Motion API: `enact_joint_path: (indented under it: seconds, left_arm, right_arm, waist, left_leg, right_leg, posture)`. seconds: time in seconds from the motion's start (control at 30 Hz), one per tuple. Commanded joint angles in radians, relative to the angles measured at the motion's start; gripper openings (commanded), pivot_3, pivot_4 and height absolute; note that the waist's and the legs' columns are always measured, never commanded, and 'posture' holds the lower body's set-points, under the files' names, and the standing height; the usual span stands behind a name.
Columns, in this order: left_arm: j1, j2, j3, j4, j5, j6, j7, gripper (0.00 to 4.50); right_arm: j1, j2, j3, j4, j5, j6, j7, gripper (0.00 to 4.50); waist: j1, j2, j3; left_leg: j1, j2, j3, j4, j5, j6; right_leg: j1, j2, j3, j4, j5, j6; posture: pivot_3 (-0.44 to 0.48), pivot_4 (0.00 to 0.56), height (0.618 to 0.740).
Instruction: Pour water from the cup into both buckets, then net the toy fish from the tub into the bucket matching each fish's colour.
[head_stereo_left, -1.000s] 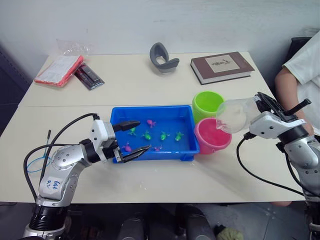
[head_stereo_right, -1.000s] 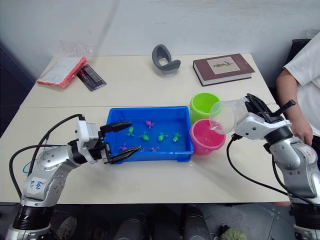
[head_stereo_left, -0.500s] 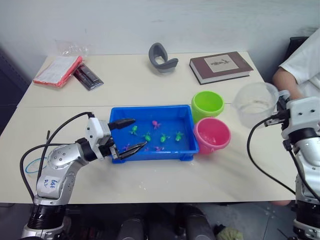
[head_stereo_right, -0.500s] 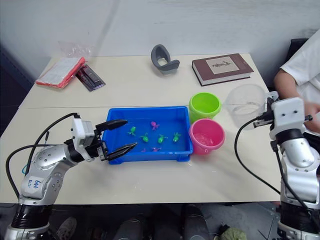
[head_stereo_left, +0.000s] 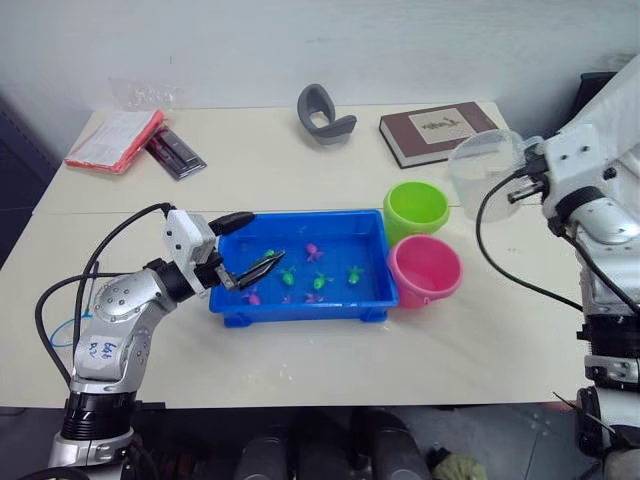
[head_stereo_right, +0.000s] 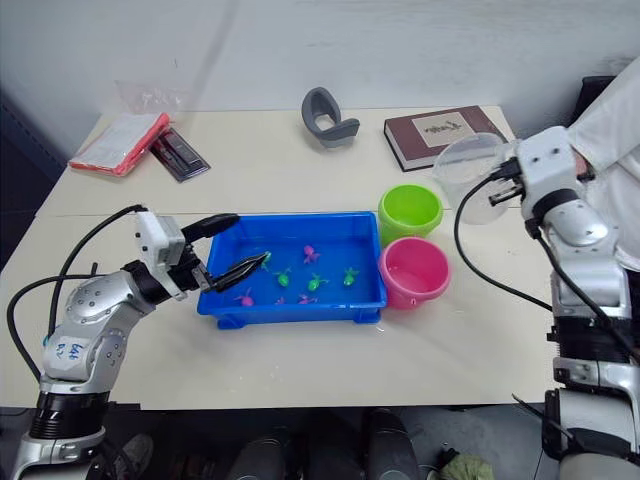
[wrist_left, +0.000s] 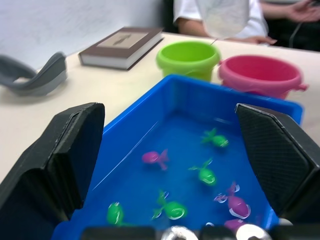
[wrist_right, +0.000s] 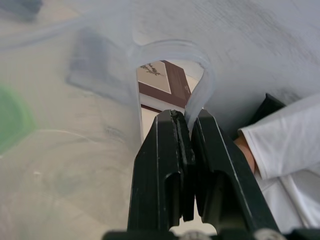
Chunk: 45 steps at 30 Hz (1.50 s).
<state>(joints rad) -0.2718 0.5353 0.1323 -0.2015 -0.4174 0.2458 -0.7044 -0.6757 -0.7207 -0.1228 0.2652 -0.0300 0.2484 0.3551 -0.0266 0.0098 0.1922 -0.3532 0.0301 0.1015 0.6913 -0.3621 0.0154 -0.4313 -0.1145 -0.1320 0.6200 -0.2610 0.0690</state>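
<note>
Cup: the clear cup is up in the air, above the table and just past the green bucket, near the book.
Right gripper: the right gripper holds the cup by its handle, with both fingers pinched tight on it.
Left gripper: the left gripper is at the left end of the tub, with its fingers spread wide and nothing in them. One finger is over the tub's rim and the other reaches in over the water.
Tub: the blue tub sits in the middle of the table.
Fish: small green fish and pink fish lie in the tub's water.
Green bucket: the green bucket stands just right of the tub, at its far corner.
Pink bucket: the pink bucket stands right next to the green one, closer to the robot, touching the tub's right end.
Other things: a brown book and a grey curved thing lie at the far side of the table.
Person: a person in a white sleeve sits beyond the table's right end.
</note>
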Motion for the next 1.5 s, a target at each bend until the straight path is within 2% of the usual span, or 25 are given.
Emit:
enact_joint_path:
  seconds: [0.03,0.23,0.5,1.0,1.17,1.5]
  left_arm:
    - [-0.006,-0.01,-0.002,-0.018,0.022,-0.002,0.034,4.5]
    - [0.001,-0.023,-0.005,-0.027,0.025,-0.002,0.049,4.5]
    - [-0.005,-0.045,-0.016,-0.03,0.029,-0.013,0.061,4.5]
    - [-0.026,-0.061,-0.033,-0.011,0.04,-0.035,0.056,4.5]
    - [-0.03,-0.067,-0.038,-0.005,0.04,-0.045,0.051,4.5]
    - [-0.029,-0.084,-0.05,0.015,0.05,-0.077,0.043,4.5]
  right_arm:
    - [-0.048,-0.031,0.049,0.029,-0.088,-0.136,-0.022,0.07]
    - [-0.099,-0.055,0.162,0.087,-0.271,-0.319,-0.105,0.07]
    - [-0.129,-0.079,0.241,0.125,-0.476,-0.412,-0.24,0.07]
    - [-0.135,-0.096,0.269,0.183,-0.615,-0.522,-0.338,0.07]
    - [-0.148,-0.111,0.278,0.21,-0.673,-0.571,-0.423,0.07]
    - [-0.175,-0.132,0.3,0.278,-0.717,-0.629,-0.503,0.07]
  waist:
    - [0.001,0.0,0.0]
    - [0.0,0.0,0.0]
    - [0.0,0.0,0.0]
    - [0.0,0.0,0.0]
    - [-0.001,0.0,0.0]
    - [-0.001,0.0,0.0]
  left_leg:
    - [0.0,0.0,0.0,0.0,0.0,0.0]
    - [0.0,0.0,0.001,0.0,0.0,0.0]
    - [0.0,0.001,0.001,0.0,0.001,-0.001]
    - [0.0,0.001,0.001,0.0,0.001,-0.002]
    - [0.0,0.001,0.001,0.0,0.001,-0.002]
    - [0.0,0.001,0.001,0.0,0.001,-0.002]
  right_leg:
    - [0.0,0.0,0.0,0.0,0.0,0.0]
    - [-0.001,-0.001,0.0,0.0,0.0,0.0]
    - [-0.001,-0.001,0.001,0.0,0.0,0.0]
    - [-0.001,-0.001,0.001,0.0,0.0,0.0]
    - [-0.001,-0.001,0.0,0.0,0.0,0.0]
    - [-0.001,-0.001,0.001,0.0,0.0,0.0]
  posture:
    - [0.0,0.15,0.74]
    - [0.0,0.15,0.74]
    - [0.0,0.15,0.74]
    - [0.0,0.15,0.74]
    - [0.0,0.15,0.74]
    - [0.0,0.15,0.74]
